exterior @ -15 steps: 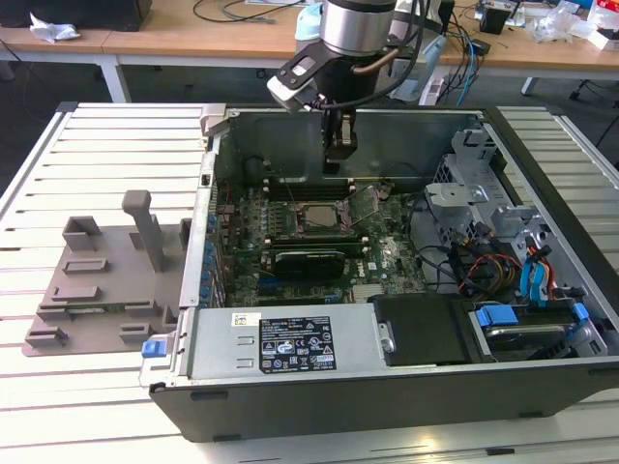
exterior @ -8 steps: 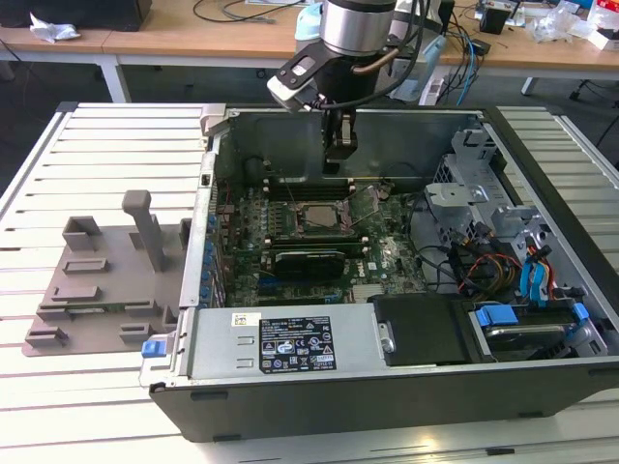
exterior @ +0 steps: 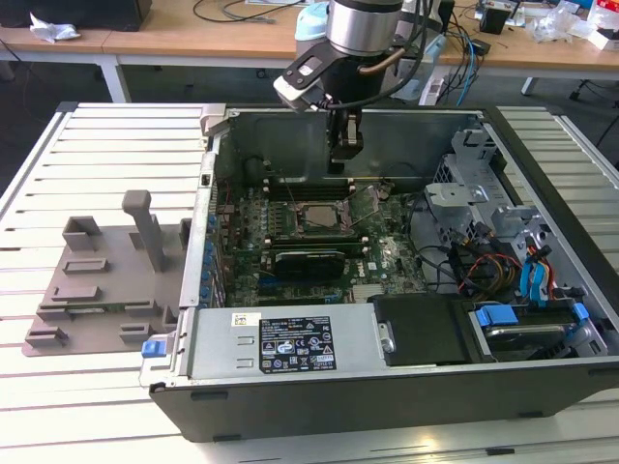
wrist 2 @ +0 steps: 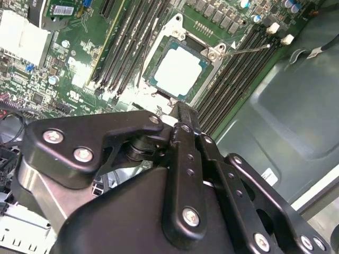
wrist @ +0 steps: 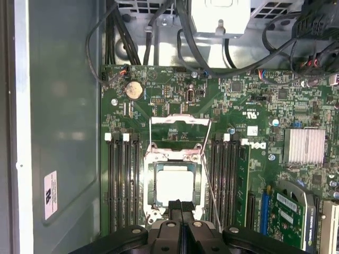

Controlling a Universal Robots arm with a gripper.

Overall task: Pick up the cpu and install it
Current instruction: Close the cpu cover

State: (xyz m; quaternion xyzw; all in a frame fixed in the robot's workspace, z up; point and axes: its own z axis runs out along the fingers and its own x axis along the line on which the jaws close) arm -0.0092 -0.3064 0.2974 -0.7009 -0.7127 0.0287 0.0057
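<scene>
Sitting on a slatted white surface (exterior: 97, 145), an open computer case (exterior: 290, 396) lies on its side with the green board (wrist: 254, 106) facing up. A grey plastic tray (exterior: 97, 280) lies outside the case, on the exterior view's left, well apart from the work.

One arm only. The tool (exterior: 346, 164) hangs inside the case, pointing straight down over the socket frame (wrist: 150, 159). Its tips are pressed together and carry nothing, as both wrist views show. The socket's metal cover plate (wrist: 180, 120) is flipped up and its thin wire lever (wrist: 209, 180) is unlatched.

The cpu (wrist: 175, 184) lies flat inside the socket frame, almost directly below the tool tips and apart from them. In the second wrist view the tips line up with the socket's edge rather than the chip's middle. It is square, so no long axis; its sides run parallel to the memory slots (wrist: 122, 180) on either side.

Looks: flat silver-grey metal top, glaring pale under the light, with a thin dark green rim around it. Judged seated, not clamped.
</scene>
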